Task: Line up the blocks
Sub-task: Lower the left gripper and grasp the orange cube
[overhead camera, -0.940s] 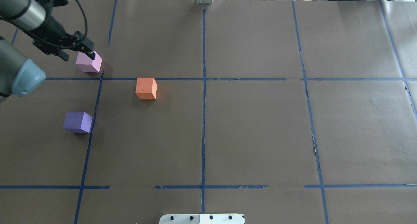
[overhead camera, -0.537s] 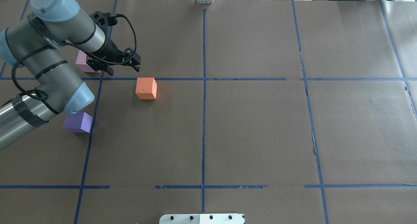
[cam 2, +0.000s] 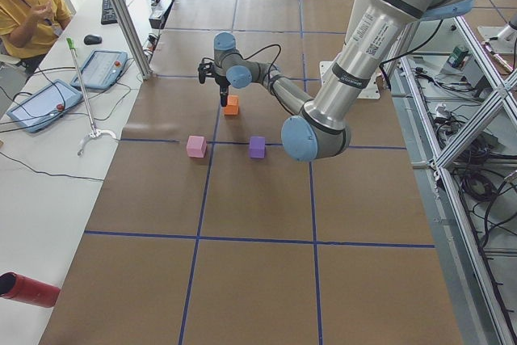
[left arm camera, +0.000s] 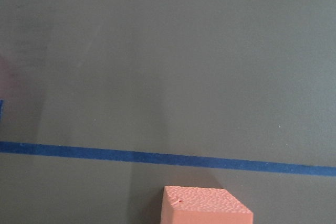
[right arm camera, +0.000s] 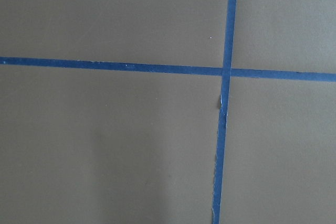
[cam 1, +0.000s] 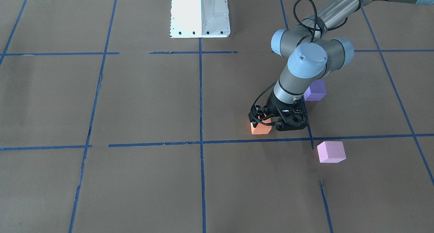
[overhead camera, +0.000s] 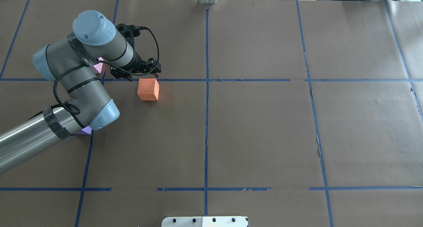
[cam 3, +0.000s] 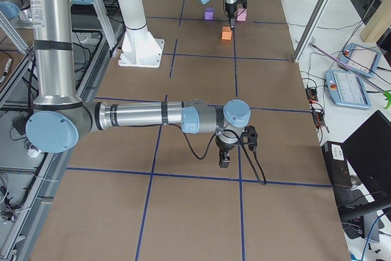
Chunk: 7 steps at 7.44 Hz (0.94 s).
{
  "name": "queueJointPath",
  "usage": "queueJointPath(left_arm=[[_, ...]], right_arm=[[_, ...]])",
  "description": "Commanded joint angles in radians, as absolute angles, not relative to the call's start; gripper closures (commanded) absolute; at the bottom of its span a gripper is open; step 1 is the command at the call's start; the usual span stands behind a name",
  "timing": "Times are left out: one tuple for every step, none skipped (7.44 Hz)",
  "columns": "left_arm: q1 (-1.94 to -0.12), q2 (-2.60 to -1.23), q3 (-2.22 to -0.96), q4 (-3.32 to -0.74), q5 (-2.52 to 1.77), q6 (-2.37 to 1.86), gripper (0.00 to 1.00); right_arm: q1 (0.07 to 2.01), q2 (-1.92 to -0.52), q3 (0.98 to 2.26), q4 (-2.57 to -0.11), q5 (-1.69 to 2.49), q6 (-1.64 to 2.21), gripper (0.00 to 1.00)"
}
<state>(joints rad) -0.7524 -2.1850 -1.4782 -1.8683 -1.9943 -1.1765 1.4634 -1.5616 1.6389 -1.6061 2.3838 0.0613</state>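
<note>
The orange block (overhead camera: pixel 148 89) sits just on the near side of a blue tape line, and also shows in the front view (cam 1: pixel 260 129) and at the bottom of the left wrist view (left arm camera: pixel 206 207). My left gripper (overhead camera: pixel 141 76) hovers over its far edge, open and empty. The pink-lilac block (cam 1: pixel 331 152) stands apart to the left, mostly hidden by the arm in the overhead view (overhead camera: pixel 98 66). The violet-purple block (cam 1: pixel 315 90) lies nearer the robot, only a sliver showing in the overhead view (overhead camera: pixel 85 130). My right gripper (cam 3: pixel 225 160) hangs over bare table far away; I cannot tell whether it is open.
The white robot base (cam 1: pixel 200 14) stands at the robot's edge of the table. Blue tape lines (overhead camera: pixel 206 121) cross the brown paper. A seated operator (cam 2: pixel 24 6) and tablets are beside the table's far side.
My left arm has swung right from the pink-lilac block to the orange block, leaving the pink-lilac block in place. The arm now covers most of the pink-lilac and violet-purple blocks in the overhead view.
</note>
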Motion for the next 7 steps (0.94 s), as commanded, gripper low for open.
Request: queueJointPath(left_arm=[[-0.707, -2.192, -1.454, -1.867, -1.910, -1.187, 0.00], [-0.695, -2.191, -1.445, -1.867, -1.899, -1.190, 0.00], [-0.678, -2.191, -1.427, -1.868, -1.899, -1.192, 0.00], [-0.675, -2.189, -1.417, -1.870, -1.899, -1.190, 0.01], [-0.676, -2.189, -1.419, -1.871, -1.901, -1.189, 0.20], [-0.680, -2.194, -1.422, -1.862, -1.908, -1.189, 0.77], [-0.687, -2.191, -1.427, -1.861, -1.910, -1.186, 0.80]], right_arm=[[1.463, -1.562, 1.640, -1.606, 2.384, 0.061, 0.00], [1.463, -1.562, 1.638, -1.606, 2.384, 0.061, 0.00], [1.463, -1.562, 1.640, -1.606, 2.384, 0.061, 0.00], [1.463, -1.562, 1.638, -1.606, 2.384, 0.061, 0.00], [1.463, -1.562, 1.640, -1.606, 2.384, 0.061, 0.00], [1.463, -1.562, 1.638, -1.606, 2.384, 0.061, 0.00], [1.463, -1.562, 1.638, -1.606, 2.384, 0.061, 0.00]])
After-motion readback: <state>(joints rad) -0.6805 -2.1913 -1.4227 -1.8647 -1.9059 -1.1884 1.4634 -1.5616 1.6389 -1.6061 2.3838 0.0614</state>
